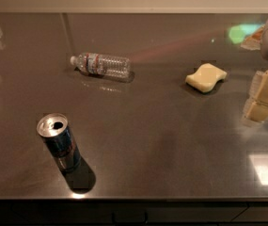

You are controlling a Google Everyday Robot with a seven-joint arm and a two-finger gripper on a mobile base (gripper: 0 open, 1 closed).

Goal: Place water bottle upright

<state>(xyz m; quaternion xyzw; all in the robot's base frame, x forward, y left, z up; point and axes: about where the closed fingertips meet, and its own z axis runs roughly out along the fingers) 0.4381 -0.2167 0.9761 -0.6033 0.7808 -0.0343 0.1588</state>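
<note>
Bottle (101,65) on its side, toward the table's (171,140) far edge, cap pointing left.
Gripper (265,97) hangs at the right edge, cut by the frame; it is open. Sponge (206,77) lies between them. Can (60,142) stands near the front edge, well apart.

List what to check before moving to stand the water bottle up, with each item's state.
1. Water bottle in view: ok, lying on its side, cap pointing left.
2. Bottle upright: not ok.
3. Gripper at the bottle: not ok, at the right edge, apart from it.
4. Approach clear: cannot tell, sponge lies between gripper and bottle.
5. Can clear of bottle: ok, standing well apart, nearer the camera.
</note>
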